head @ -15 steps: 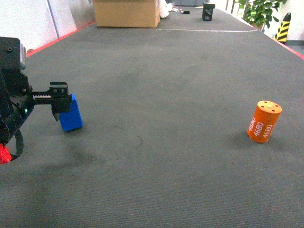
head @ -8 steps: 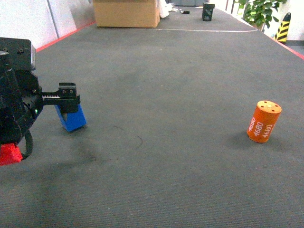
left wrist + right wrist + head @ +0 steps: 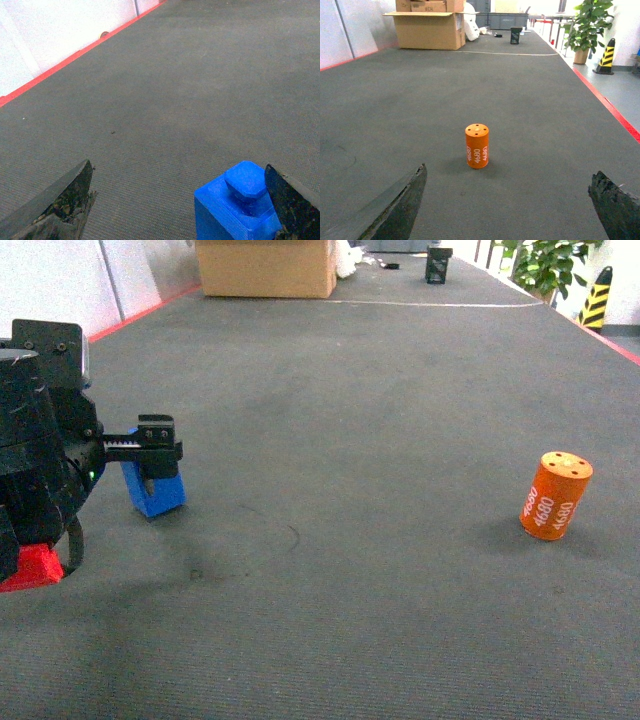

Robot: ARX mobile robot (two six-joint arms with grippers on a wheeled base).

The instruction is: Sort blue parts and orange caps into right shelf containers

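Blue part, cut off below, sits between open left gripper.

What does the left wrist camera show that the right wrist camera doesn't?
Only the left wrist view shows the blue part, close against one finger of the open left hand, plus a red floor line along a white wall. Only the right wrist view shows the orange cap standing ahead of the open right hand, a cardboard box and a plant. Both share the grey carpet.
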